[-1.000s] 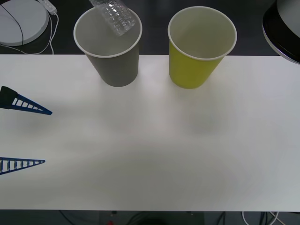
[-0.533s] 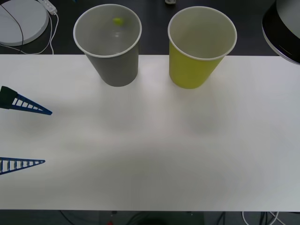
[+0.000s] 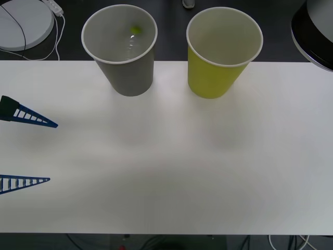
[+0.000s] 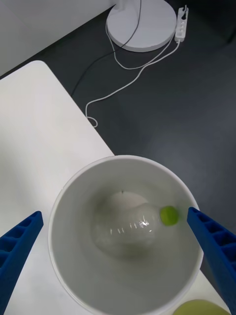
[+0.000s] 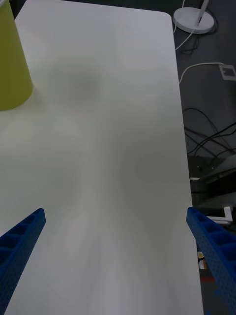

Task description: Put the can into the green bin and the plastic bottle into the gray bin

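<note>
The white table (image 3: 166, 172) carries both bins. The plastic bottle (image 4: 130, 229) lies inside the gray bin (image 3: 125, 73), probably light and slippery; grip its ribbed body. The right gripper (image 4: 118, 261) hovers above, fingers spread, empty. The left gripper (image 3: 26, 151) likewise, near the table's left edge.

The gray bin (image 3: 120, 49) stands upright at upper left of the front view; the clear bottle (image 4: 132, 229), green-capped, lies tilted inside it. The green bin (image 3: 222, 52) stands upright beside it, upper centre-right.
</note>
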